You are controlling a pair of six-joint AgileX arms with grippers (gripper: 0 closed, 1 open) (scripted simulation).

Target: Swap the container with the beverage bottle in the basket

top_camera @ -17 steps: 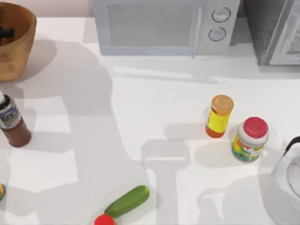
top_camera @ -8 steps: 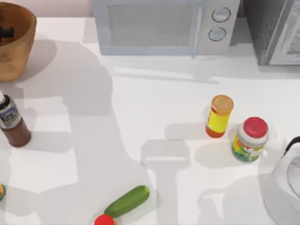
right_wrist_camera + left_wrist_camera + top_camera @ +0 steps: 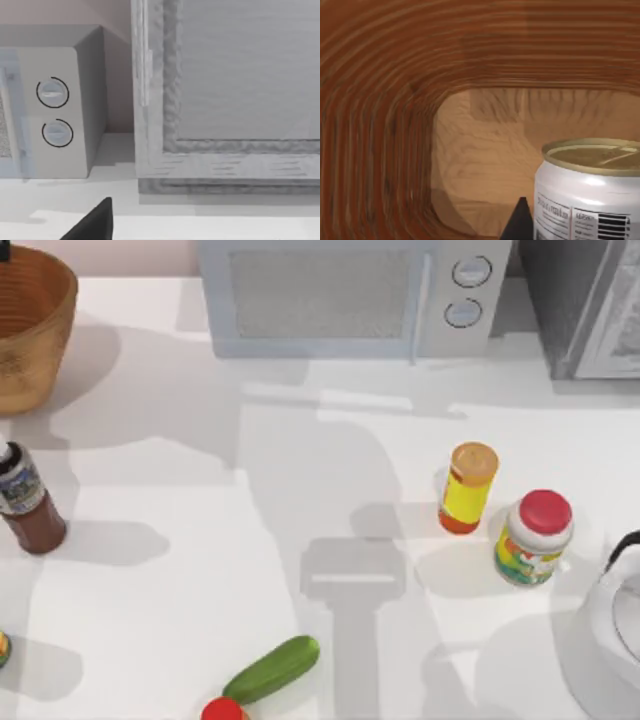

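The basket (image 3: 35,335), round woven wicker, stands at the table's far left corner. The left wrist view looks into the basket (image 3: 385,125), where the container (image 3: 590,195), a short white cylinder with an olive-tan top, is lifted off the floor. My left gripper (image 3: 518,224) holds the container. In the top view a dark bit of my left gripper (image 3: 4,251) sits at the picture's upper left edge over the basket. The beverage bottle (image 3: 26,502), dark brown with a blue-grey label, stands on the table in front of the basket. My right gripper (image 3: 93,225) is parked, facing the back wall.
A microwave (image 3: 350,295) and a grey appliance (image 3: 590,305) line the back. A yellow tube with an orange cap (image 3: 467,488), a red-lidded jar (image 3: 534,537) and a white kettle (image 3: 610,635) stand at the right. A cucumber (image 3: 271,669) lies near the front edge.
The dark left gripper part has moved from inside the basket's bowl to the top view's upper edge. The arm shadows on the table have shifted. The container has been lifted; no other object has moved.
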